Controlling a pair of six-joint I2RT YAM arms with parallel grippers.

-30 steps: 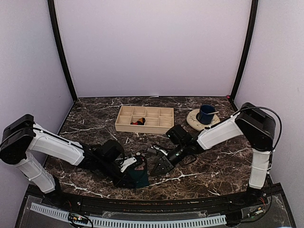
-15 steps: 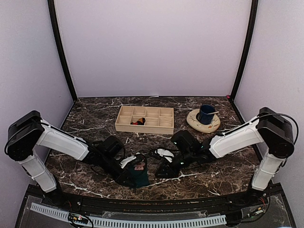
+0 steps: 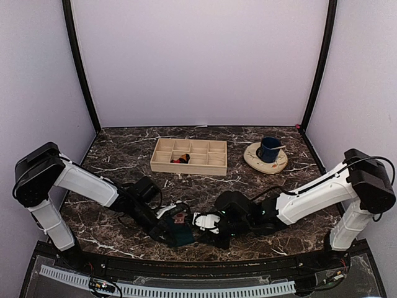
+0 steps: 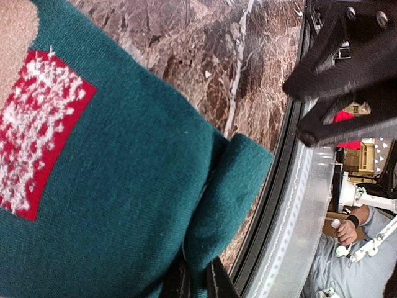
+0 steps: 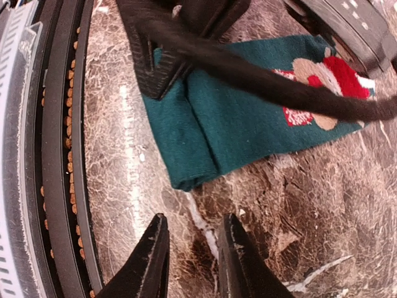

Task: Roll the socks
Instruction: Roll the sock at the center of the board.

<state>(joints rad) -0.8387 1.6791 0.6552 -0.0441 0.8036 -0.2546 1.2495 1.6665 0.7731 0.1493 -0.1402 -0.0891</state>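
The teal sock (image 3: 182, 234), with its red-and-white Santa figure, lies flat on the marble table (image 3: 124, 155) close to the near edge, a little left of the middle. One end is folded over on itself into a thick doubled band. From the left, we see the left gripper (image 4: 197, 280) low over that end, its jaws drawn narrow and pinching the folded teal cloth between them, right at the table's near edge. Just to the right, the right gripper (image 5: 195, 223) hangs low over bare marble just beside the folded band, apart from it. Its jaws stand a modest way apart with nothing between them, pointing at the fold. A black cable (image 5: 260, 74) crosses the right wrist view above the sock. Toward the far edge, a wooden tray (image 3: 162, 166) of small compartments sits left of the middle. We make out something dark and orange-red in one of its left-hand compartments, too small to name. Near the far right corner a plate (image 3: 253, 159) carries a blue mug (image 3: 270, 149).
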